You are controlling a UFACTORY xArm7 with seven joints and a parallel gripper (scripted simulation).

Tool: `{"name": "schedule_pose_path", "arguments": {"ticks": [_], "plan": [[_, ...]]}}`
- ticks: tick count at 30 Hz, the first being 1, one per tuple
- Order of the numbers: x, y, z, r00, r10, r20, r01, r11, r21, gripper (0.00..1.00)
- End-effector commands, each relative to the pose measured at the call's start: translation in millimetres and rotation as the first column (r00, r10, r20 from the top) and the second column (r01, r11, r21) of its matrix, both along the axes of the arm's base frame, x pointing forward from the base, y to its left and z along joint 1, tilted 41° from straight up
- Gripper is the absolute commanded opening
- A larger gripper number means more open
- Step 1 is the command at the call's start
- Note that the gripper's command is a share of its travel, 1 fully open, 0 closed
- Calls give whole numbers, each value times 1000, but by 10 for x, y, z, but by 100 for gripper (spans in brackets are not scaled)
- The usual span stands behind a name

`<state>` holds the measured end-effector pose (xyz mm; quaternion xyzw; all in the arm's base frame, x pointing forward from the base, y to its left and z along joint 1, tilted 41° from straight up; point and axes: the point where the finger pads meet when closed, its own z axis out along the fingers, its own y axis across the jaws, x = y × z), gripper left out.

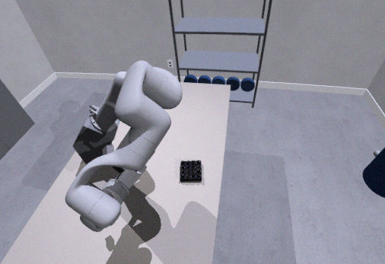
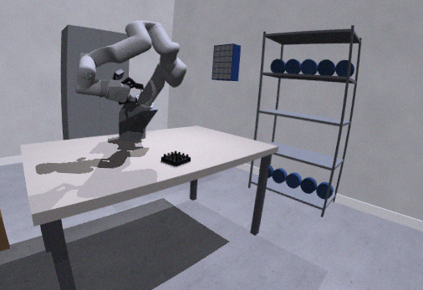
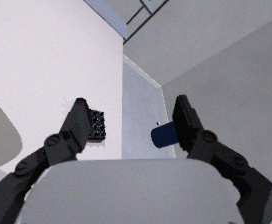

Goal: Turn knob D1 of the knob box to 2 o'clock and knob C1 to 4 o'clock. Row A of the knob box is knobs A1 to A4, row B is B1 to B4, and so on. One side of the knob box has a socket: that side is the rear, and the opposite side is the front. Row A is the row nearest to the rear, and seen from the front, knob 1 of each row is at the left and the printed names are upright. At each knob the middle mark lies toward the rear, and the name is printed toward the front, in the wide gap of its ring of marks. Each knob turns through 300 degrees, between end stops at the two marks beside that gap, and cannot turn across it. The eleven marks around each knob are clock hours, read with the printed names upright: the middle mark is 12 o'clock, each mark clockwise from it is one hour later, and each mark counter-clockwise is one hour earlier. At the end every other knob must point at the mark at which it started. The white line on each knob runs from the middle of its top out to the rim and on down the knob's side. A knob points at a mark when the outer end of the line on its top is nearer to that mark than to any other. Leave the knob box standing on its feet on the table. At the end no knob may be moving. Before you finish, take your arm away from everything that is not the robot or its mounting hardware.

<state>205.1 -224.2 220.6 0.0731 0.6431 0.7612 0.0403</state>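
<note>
The knob box (image 1: 190, 171) (image 2: 173, 160) (image 3: 97, 129) is a small black square box with rows of knobs. It stands on the white table (image 1: 205, 108) (image 2: 217, 144) (image 3: 37, 60) near its right edge. The knobs' white lines and names are too small to read. My gripper (image 3: 131, 107) (image 2: 133, 83) is open and empty. It is held high above the table beside the arm's base, far from the box. In the top view the arm's own links hide it. In the wrist view the left finger overlaps the box's edge.
The arm's dark base (image 1: 93, 142) (image 2: 134, 120) stands at the table's back left. A metal rack (image 1: 221, 25) (image 2: 305, 116) with blue cylinders stands beyond the table. A dark blue object (image 1: 374, 176) (image 3: 162, 136) sits on the floor to the right. A grey cabinet (image 2: 84, 110) stands behind the arm.
</note>
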Motion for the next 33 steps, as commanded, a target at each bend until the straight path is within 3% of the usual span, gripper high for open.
{"name": "schedule_pose_path", "arguments": {"ticks": [1,22,33], "plan": [[-7,-9,6,1000,-3,0,3,1000,-3,100],[2,-5,4,1000,-15,-12,15,1000,-2,100],[261,198,-94,965,-157,-208,167,985,30,100]]}}
